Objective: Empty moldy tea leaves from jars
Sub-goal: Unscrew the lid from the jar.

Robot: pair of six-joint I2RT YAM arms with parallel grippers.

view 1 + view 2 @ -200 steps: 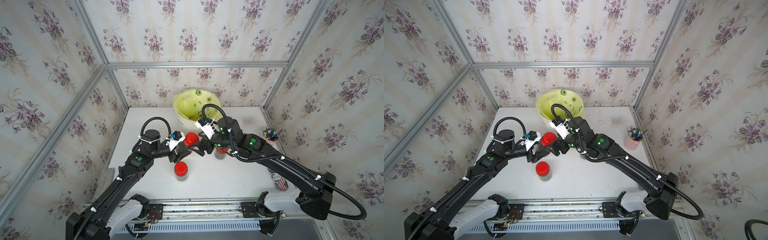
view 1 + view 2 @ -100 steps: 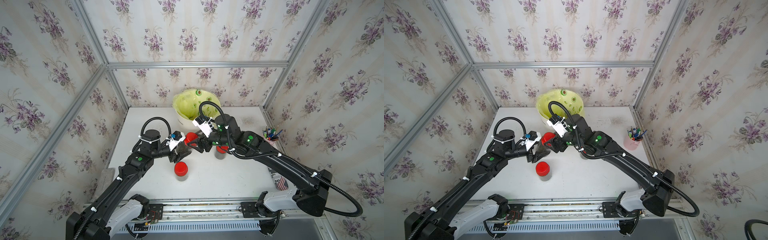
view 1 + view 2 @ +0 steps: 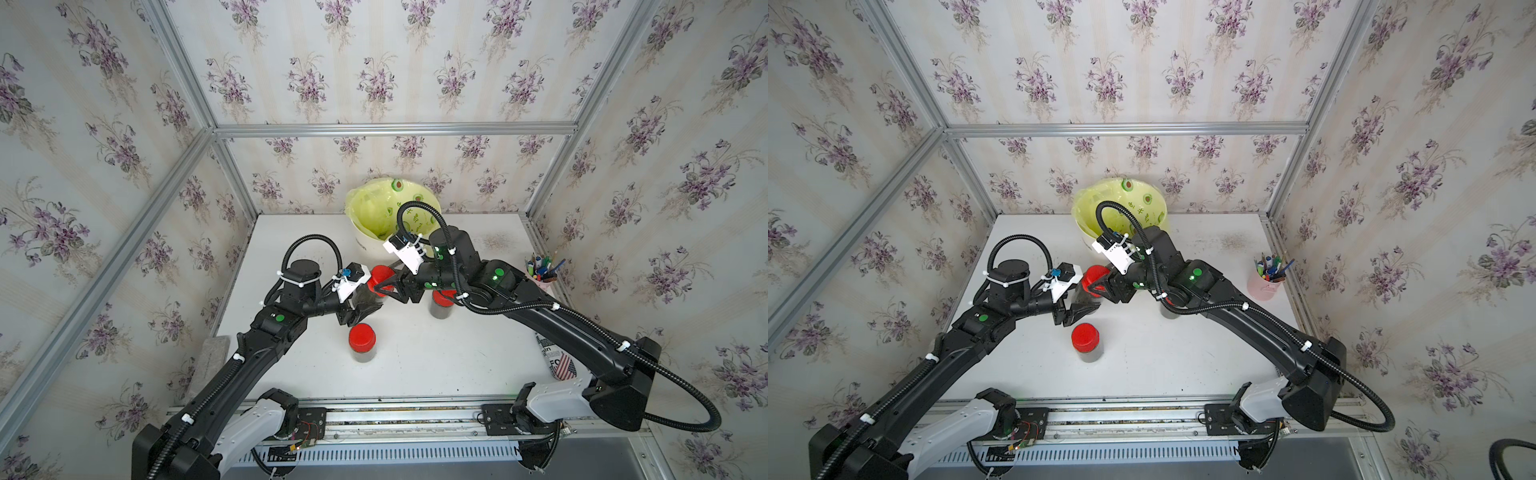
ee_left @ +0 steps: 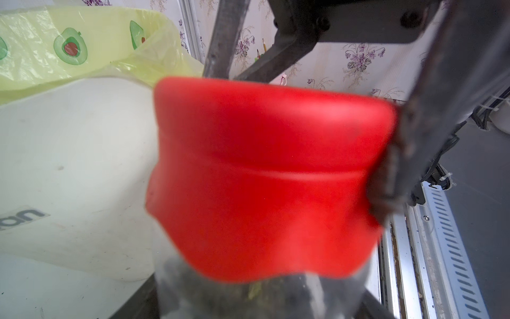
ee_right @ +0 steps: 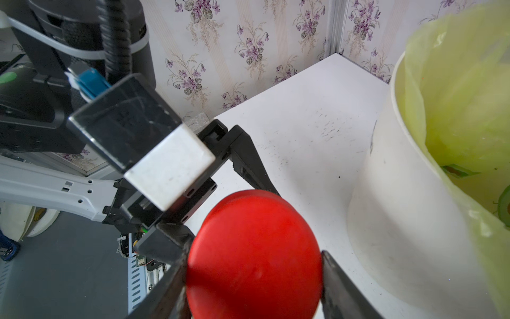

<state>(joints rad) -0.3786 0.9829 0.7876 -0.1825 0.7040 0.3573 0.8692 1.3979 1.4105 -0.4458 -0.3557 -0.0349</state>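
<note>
A clear jar (image 3: 366,294) of dark moldy tea leaves (image 4: 220,301) hangs tilted above the table's middle, with my left gripper (image 3: 362,306) shut on its glass body. Its red cap (image 3: 380,277) points toward my right arm. My right gripper (image 5: 254,276) is shut on that cap (image 5: 254,256), one finger (image 5: 171,276) pressed against each side of it. In both top views a second red-capped jar (image 3: 362,341) stands upright just in front of the held one. A third jar (image 3: 441,303) stands under my right arm, half hidden.
A cream bin (image 3: 368,245) lined with a yellow avocado-print bag stands at the back, close behind the held jar. A pink pen cup (image 3: 542,282) is at the right edge, a printed can (image 3: 559,361) at the front right and a grey sponge (image 3: 212,349) at the left edge.
My right gripper has stayed at the held jar's red cap, and its fingers have closed in against it. The left arm and its jar have stayed still.
</note>
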